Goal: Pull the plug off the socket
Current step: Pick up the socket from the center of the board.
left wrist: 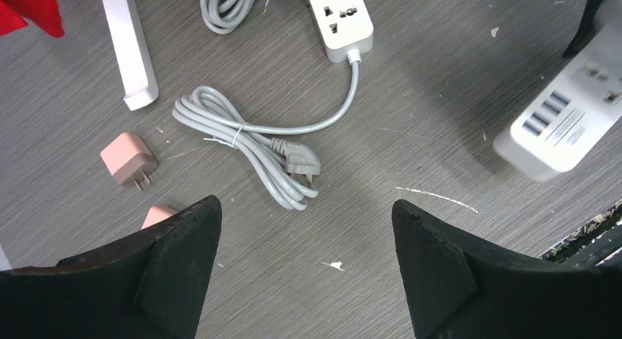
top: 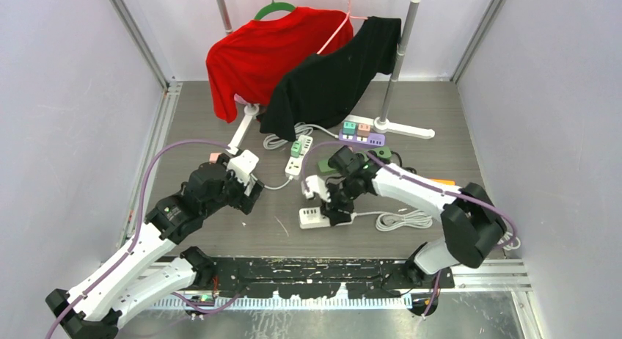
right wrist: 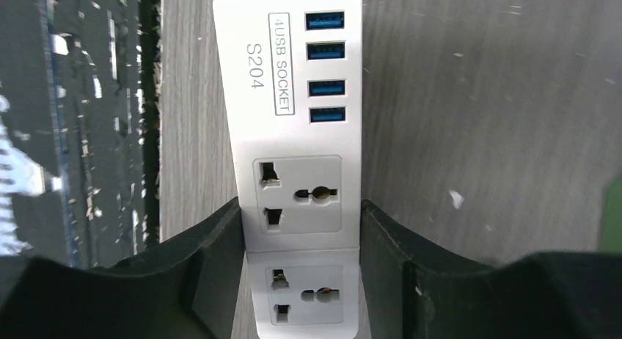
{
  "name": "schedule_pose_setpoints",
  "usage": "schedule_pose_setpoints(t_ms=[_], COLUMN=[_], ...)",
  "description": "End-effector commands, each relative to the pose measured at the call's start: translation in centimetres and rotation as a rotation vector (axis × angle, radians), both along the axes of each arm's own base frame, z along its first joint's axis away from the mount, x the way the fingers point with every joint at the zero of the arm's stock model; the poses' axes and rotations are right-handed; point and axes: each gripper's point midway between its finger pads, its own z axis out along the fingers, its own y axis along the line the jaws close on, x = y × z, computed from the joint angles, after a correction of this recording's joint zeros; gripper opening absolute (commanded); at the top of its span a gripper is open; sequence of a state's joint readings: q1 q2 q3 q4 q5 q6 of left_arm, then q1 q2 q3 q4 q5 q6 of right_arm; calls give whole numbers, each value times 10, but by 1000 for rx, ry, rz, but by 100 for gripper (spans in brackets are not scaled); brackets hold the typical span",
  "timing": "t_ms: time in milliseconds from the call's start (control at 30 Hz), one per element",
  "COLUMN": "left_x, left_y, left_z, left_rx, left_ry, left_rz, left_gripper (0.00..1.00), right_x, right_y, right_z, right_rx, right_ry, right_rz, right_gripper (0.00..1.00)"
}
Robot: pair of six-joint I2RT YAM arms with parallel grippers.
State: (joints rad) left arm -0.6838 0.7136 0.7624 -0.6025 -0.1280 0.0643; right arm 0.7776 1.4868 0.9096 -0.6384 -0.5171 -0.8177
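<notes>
Top view: the left arm (top: 139, 251) stretches forward from its base, and its left tool (top: 249, 186) hangs over the counter (top: 440, 126). The right arm (top: 440, 207) folds back leftward, with the right tool (top: 334, 207) down on the white power strip (top: 312, 220) near the front edge.

Left wrist view: the left tool (left wrist: 304, 207) gapes wide with nothing in it, above a coiled cable (left wrist: 249, 144) and a pink plug (left wrist: 128, 159).

Right wrist view: the right tool (right wrist: 301, 207) has its fingers (right wrist: 213, 258) pressed to both long sides of the power strip (right wrist: 297, 82). The two sockets (right wrist: 297, 194) in sight are bare.
</notes>
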Motion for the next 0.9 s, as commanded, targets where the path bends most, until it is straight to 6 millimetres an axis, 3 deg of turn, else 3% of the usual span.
schedule_pose_setpoints(t_ms=[0,367,733,867], left_x=[4,2,-1,-2], left_y=[-5,-9,-13,-14], left_z=[16,17,19,19], left_rx=[-42,-58,-80,-83], left_ry=[-51,-45,-44,-43], left_rz=[-20,-38,-58,-62], left_gripper=[85,85,85,85], right_x=[-4,47,86,96], right_y=[-12,-88,-142,-159], right_z=[68,171,238,248], right_rx=[168,448,572,533], right_ry=[83,-26,-120,-186], right_rz=[-13,-430,-797,-890], right_gripper=[1,1,1,1])
